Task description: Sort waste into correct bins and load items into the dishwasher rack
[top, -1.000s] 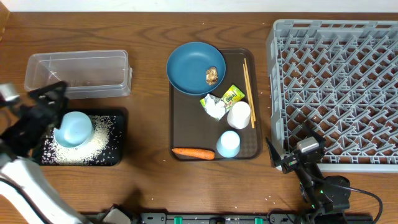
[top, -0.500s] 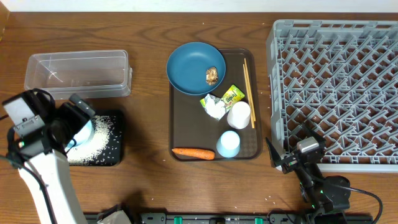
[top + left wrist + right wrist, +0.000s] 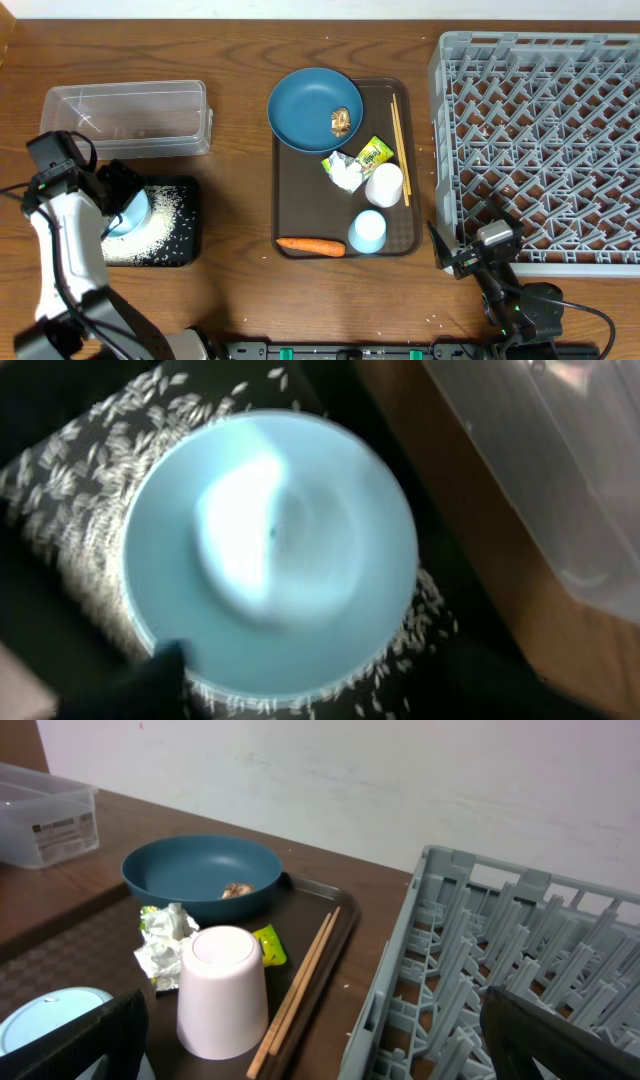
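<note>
A pale blue bowl [image 3: 270,550] [image 3: 136,210] rests on the black tray [image 3: 190,255] among spilled white rice [image 3: 70,470]. My left gripper [image 3: 320,682] [image 3: 118,205] hovers right over it, fingers apart on either side of the bowl's near edge; the view is blurred. Beside the tray lies the clear tub [image 3: 125,120]. The dark blue plate [image 3: 305,110] holds a brown lump [image 3: 341,121]. Crumpled paper [image 3: 345,175], a wrapper [image 3: 375,153], a whitish cup [image 3: 384,184], a pale blue cup [image 3: 367,231], a carrot [image 3: 310,245] and chopsticks [image 3: 398,135] lie on the serving tray. My right gripper [image 3: 445,252] [image 3: 315,1050] is open and holds nothing.
The brown serving tray [image 3: 300,200] sits mid-table. The grey dishwasher rack [image 3: 540,140] [image 3: 480,970] fills the right side, its front left corner beside my right gripper. The left arm's body covers the black tray's left part.
My left arm has swung from the tray's left edge to above the bowl, hiding most of it, and its jaws have narrowed. The right arm has not moved.
</note>
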Robot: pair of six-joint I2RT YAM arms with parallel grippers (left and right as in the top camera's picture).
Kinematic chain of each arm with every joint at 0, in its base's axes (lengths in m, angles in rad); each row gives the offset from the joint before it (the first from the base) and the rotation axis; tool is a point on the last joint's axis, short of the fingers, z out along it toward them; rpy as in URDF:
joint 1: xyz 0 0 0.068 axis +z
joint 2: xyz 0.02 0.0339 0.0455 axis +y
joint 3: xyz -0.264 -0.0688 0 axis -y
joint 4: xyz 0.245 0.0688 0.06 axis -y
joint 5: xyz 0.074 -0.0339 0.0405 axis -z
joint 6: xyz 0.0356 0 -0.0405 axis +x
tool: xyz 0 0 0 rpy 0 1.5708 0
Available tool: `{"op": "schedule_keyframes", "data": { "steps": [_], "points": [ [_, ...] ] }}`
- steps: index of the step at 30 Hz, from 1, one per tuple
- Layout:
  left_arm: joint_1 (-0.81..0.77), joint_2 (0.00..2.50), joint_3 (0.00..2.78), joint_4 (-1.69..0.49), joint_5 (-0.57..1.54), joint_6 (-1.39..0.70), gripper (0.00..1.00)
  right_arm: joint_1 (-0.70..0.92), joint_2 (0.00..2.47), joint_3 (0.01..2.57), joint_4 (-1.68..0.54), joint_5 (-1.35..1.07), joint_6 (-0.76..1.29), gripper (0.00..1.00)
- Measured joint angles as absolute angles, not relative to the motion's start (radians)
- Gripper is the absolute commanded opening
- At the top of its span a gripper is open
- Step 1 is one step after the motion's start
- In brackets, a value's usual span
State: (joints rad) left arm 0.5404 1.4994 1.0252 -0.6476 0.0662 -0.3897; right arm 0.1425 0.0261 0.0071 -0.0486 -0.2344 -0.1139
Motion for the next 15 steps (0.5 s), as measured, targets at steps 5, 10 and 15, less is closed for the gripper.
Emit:
{"op": "schedule_keyframes", "data": {
  "steps": [5, 10, 15],
  "points": [
    [0.540, 1.584, 1.025, -0.592, 0.063, -0.381, 0.61, 0.142, 0.026, 0.007, -0.049, -0.234, -0.114, 0.99],
    [0.540, 1.675, 1.025, -0.586, 0.072, -0.381, 0.60, 0.142, 0.026, 0.007, -0.049, -0.234, -0.114, 0.99],
    [0.540, 1.708, 1.025, -0.575, 0.080, -0.381, 0.60, 0.142, 0.026, 0.007, -0.049, -0.234, -0.114, 0.99]
  ]
}}
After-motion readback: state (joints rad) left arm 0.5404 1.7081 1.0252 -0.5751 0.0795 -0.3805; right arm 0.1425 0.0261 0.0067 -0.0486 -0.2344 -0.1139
